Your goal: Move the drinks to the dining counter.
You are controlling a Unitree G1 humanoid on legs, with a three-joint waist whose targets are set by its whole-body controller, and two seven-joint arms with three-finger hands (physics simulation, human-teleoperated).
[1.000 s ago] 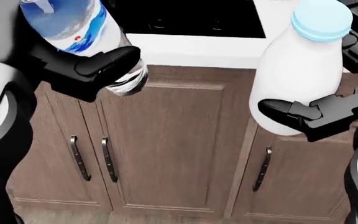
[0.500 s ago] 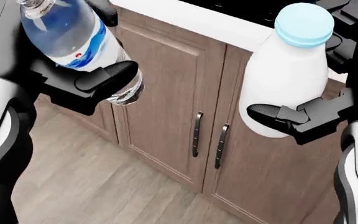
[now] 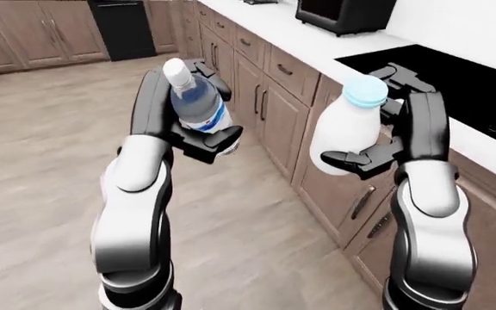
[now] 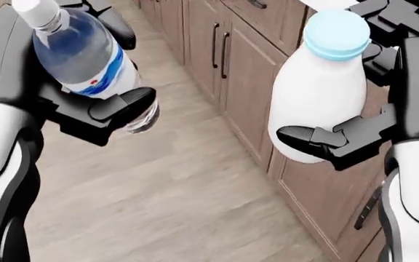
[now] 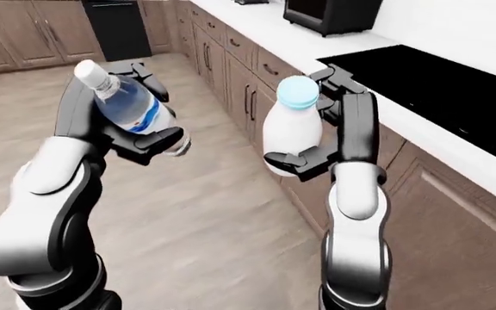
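Observation:
A clear water bottle (image 4: 86, 60) with a blue label and white cap tilts to the upper left in the head view; my left hand (image 4: 97, 112) is shut on it. A white milk bottle (image 4: 319, 93) with a light blue cap stands upright at the right, and my right hand (image 4: 341, 139) is shut on it. Both drinks are carried in the air above the wooden floor (image 4: 166, 196), at chest height, also visible as the water bottle (image 3: 198, 106) and milk bottle (image 3: 344, 132) in the left-eye view.
A run of brown cabinets (image 3: 269, 110) with a white counter (image 3: 317, 45) lines the right side. On it stand a black microwave (image 3: 344, 14) and a black cooktop (image 3: 463, 84). A dark appliance (image 3: 120, 27) sits at the far end. Wooden floor spreads to the left.
The whole picture has swung: the cabinet doors that faced me have slid to the right and floor fills the view. Both hands keep the bottles in the same pose.

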